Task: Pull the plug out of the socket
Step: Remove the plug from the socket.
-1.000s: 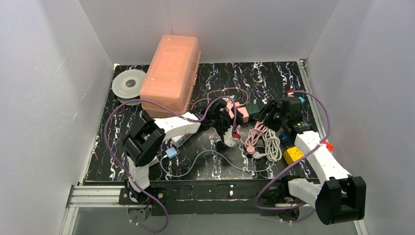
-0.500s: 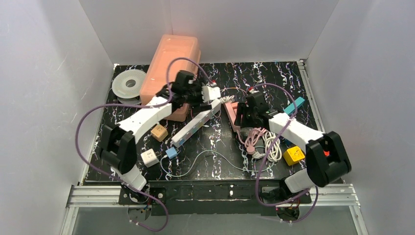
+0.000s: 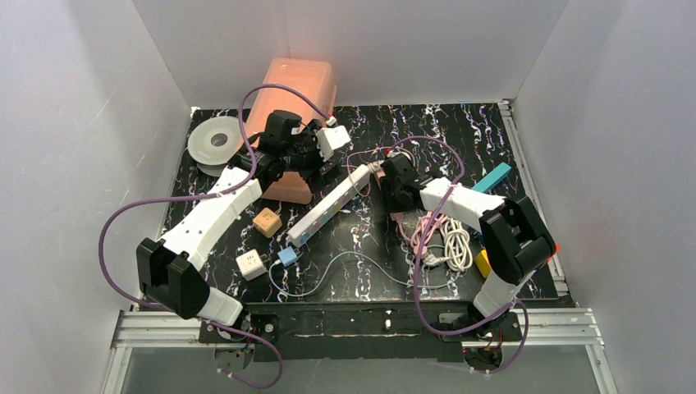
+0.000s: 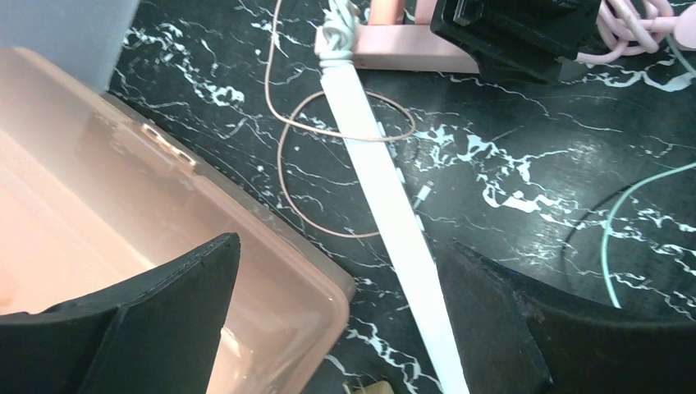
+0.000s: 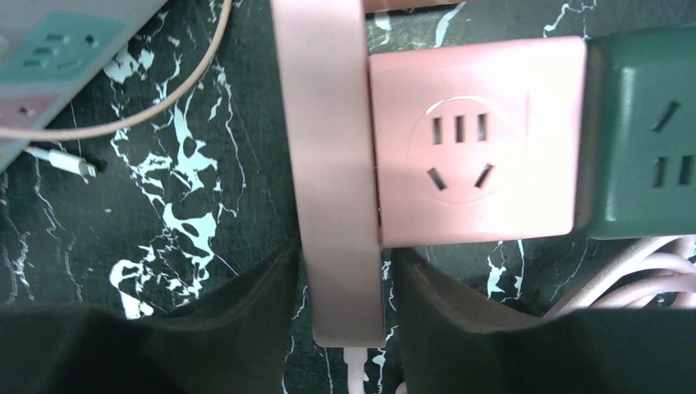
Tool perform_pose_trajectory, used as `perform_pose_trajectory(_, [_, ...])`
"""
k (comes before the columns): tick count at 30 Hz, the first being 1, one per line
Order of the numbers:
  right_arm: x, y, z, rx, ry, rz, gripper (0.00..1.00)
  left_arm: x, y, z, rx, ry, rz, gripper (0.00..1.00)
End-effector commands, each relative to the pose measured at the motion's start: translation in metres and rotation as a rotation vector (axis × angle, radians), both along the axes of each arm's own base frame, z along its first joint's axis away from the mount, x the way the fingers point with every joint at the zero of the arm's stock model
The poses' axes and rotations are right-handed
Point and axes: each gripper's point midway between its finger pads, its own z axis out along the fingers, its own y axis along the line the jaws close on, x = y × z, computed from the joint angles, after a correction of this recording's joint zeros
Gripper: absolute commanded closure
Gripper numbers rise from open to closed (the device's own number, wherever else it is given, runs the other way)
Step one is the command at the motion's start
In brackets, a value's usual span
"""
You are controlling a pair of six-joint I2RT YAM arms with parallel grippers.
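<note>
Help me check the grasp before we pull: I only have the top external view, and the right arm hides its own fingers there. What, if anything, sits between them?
Observer: The right wrist view shows the right gripper straddling the narrow pink power strip, one finger on each side; whether they pinch it is unclear.
Operator: Is anything plugged into it?
Observer: A pink cube adaptor sits against the strip's side, and a green cube adaptor butts against that cube.
Operator: And the left gripper?
Observer: Open and empty in the left wrist view, with the white power strip running below between its fingers.
</note>
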Motion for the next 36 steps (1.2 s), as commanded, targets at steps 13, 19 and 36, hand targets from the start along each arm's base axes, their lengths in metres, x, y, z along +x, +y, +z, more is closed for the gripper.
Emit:
perform_pose_trajectory(13, [0.0,-0.025,0.099,-0.229,-0.486,0.118,0.99,-0.03,-0.019,-0.006,-0.119,0.259,0.002,0.07])
perform_pose_trajectory(19, [-0.019,-0.013,0.15,-0.309,-0.797,0.246,0.99,-0.023,-0.043,-0.011,-0.185,0.405,-0.001,0.05])
perform_pose_trajectory(36, [-0.026,-0.006,0.203,-0.554,-1.12,0.337,0.99,0.01,-0.09,-0.042,-0.267,0.613,-0.034,0.05])
